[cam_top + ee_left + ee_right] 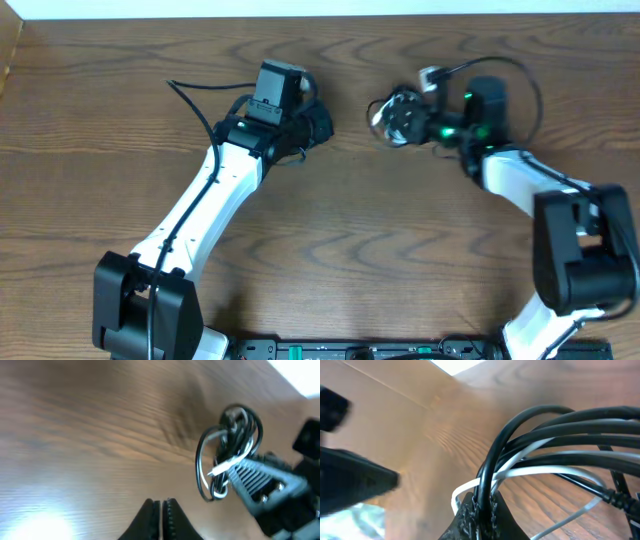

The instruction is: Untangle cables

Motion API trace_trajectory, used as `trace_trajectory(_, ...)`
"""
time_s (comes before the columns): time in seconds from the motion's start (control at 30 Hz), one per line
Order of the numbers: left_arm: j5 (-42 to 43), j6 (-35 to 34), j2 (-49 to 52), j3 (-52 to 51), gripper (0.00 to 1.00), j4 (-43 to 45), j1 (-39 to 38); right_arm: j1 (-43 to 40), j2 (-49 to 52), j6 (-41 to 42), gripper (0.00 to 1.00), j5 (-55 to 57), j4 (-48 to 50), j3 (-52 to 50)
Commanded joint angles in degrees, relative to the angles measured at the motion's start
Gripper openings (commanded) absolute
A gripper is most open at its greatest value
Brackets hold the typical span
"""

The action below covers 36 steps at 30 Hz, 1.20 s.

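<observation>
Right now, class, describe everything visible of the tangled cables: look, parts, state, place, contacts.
The cables are two thin, flexible cords, one black, one white, plastic-looking and glossy, wound together in small overlapping loops and still tangled. The bundle sits toward the far side of the wooden table, right of centre. The right claw is shut on several strands at once. The left claw, shut and empty, is apart from them.

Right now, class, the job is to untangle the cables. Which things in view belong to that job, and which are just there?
Belong to the job:
- cables, one black and one white, looped together
- right gripper, shut on the cables
- left gripper, shut, holding nothing

Just there:
- wooden table
- arm wire, the left arm's own black lead
</observation>
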Motion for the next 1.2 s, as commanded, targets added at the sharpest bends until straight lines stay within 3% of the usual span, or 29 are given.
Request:
trace_trajectory(0.0, 10.58, 2.43, 0.42, 0.15, 0.22, 2.54, 0.02, -1.99, -1.88, 3.13, 0.01, -5.68, 0.2, 0.39)
trace_trajectory(0.2, 10.32, 2.4, 1.49, -0.17, 0.47, 5.92, -0.5, -1.9, -1.88, 4.63, 0.01, -5.9, 0.22, 0.39)
trace_trajectory(0.33, 11.23, 1.55, 5.81, -0.17, 0.52, 9.68, -0.55, -1.97, -1.88, 4.83, 0.01, -7.87, 1.62, 0.39)
trace_trajectory(0.63, 21.64, -3.43, 13.94, -0.17, 0.52, 24.22, -0.55, -1.86, -1.88, 5.64, 0.01, -10.6, 2.54, 0.39)
trace_trajectory(0.87, 22.08, -5.57, 14.01, -0.17, 0.51, 23.96, -0.76, -1.86, -1.88, 5.62, 0.01, -10.54, 2.54, 0.39)
trace_trajectory(1.0, 19.54, -5.55, 14.1, -0.22, 0.35, 21.22, -0.94, -1.9, -1.88, 5.79, 0.01, -10.56, 2.56, 0.39)
trace_trajectory(1.17, 10.8, -5.51, 14.16, -0.35, 0.29, 15.23, -0.94, -1.9, -1.88, 7.21, 0.01, -10.16, 2.56, 0.39)
